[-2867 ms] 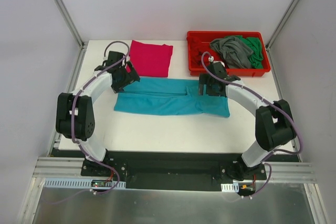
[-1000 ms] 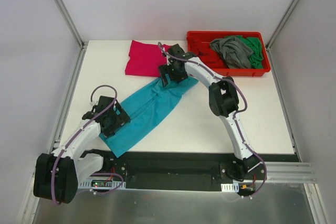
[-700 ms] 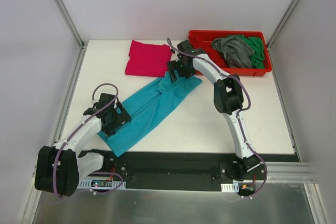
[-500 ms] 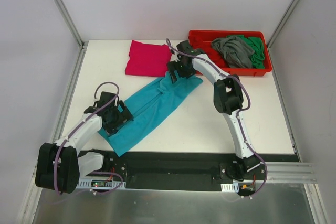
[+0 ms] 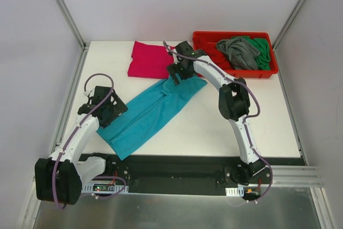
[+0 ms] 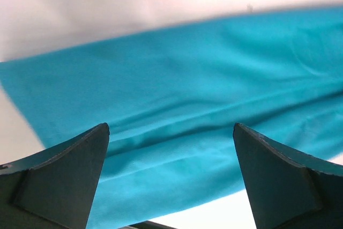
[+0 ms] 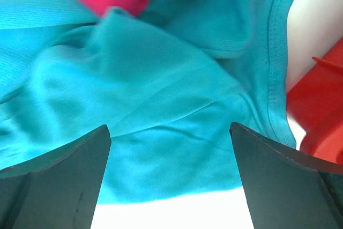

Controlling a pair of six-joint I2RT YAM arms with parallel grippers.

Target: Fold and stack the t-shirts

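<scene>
Teal-blue t-shirt [image 5: 153, 113], folded lengthwise into a long band, spread flat on the white table [image 5: 214, 127]. Laid on a diagonal, near end close to the front left edge, far end up towards the middle of the back. Long soft creases along the band in the left wrist view; bunched folds and a stitched hem at the far end in the right wrist view.

Magenta-pink t-shirt [image 5: 150, 60] folded into a flat rectangle at the back of the table, its near right corner right at the far end of the teal-blue t-shirt. Touching or slightly overlapped there, hard to say which from these views.

Left gripper [image 5: 113, 112] [image 6: 170, 130] over the left side of the band's near half, jaws spread wide, nothing clamped between them, only teal cloth below. Right gripper [image 5: 177, 73] [image 7: 170, 127] reached far across to the band's far end, just beside the magenta corner, jaws likewise wide apart and gripping nothing.

Red plastic tray [image 5: 241, 72] at the back right corner of the table, well apart from the left gripper and near the right one. Inside it, grey t-shirt [image 5: 238, 51] crumpled in a heap, green t-shirt [image 5: 261, 46] crumpled just behind and to the right of it, both unfolded.
</scene>
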